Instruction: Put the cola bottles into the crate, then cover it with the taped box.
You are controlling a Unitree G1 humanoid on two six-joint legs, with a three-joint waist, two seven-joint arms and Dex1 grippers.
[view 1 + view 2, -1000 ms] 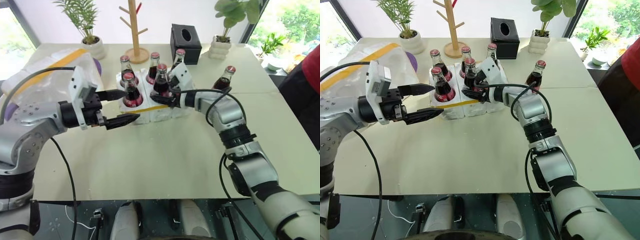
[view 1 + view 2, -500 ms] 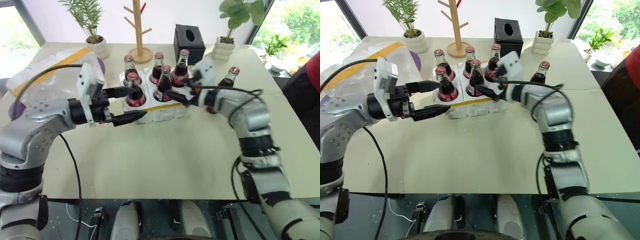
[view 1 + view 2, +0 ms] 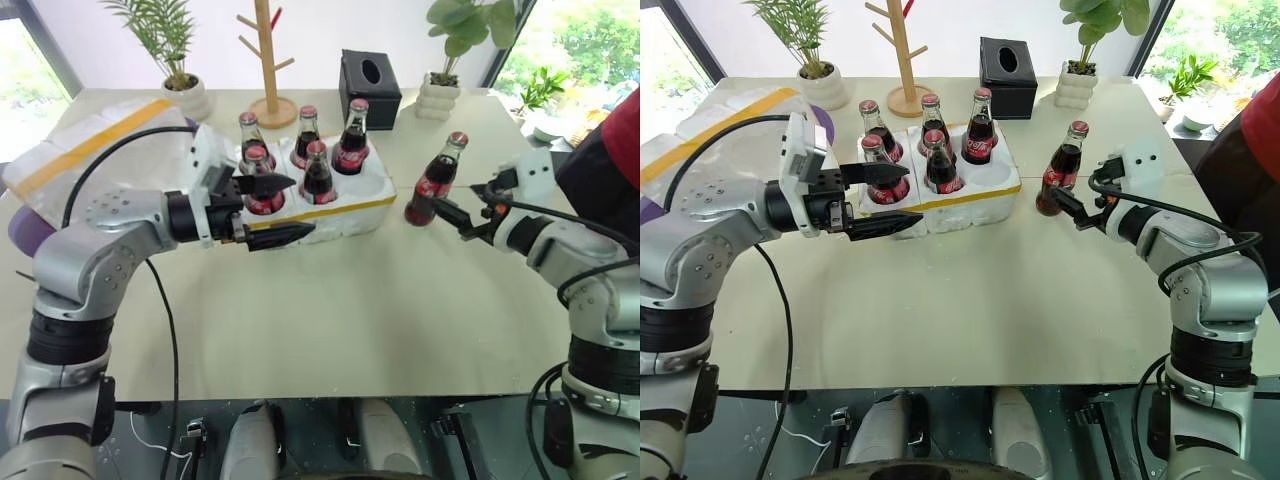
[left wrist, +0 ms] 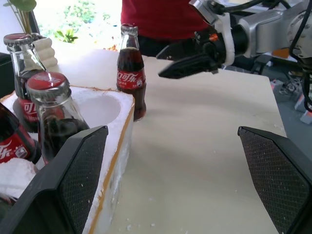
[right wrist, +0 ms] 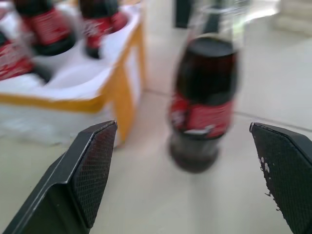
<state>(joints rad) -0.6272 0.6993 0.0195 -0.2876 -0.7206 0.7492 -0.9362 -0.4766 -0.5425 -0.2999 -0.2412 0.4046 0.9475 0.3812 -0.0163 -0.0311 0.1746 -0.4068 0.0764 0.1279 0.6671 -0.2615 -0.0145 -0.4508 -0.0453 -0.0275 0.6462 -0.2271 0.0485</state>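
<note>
The crate (image 3: 345,215), a low white foam tray with a yellow band, stands mid-table with several cola bottles (image 3: 318,176) upright in its wells; its front right well (image 3: 366,190) is empty. One more cola bottle (image 3: 433,181) stands on the table to the crate's right. My right gripper (image 3: 458,207) is open just right of that bottle, which sits between its fingers (image 5: 92,165) in the right wrist view, untouched. At the crate's front left corner, my left gripper (image 3: 300,207) is open and empty. The taped box (image 3: 95,150) lies at the far left.
A wooden peg stand (image 3: 267,60), a black tissue box (image 3: 370,73) and two potted plants (image 3: 180,60) (image 3: 445,60) line the table's far edge. A person in red (image 3: 622,130) stands at the right edge. A purple object (image 3: 22,230) sits under the taped box.
My right gripper let go of the front middle bottle in the crate, opened, and swung right to the lone bottle. My left gripper edged right along the crate's front.
</note>
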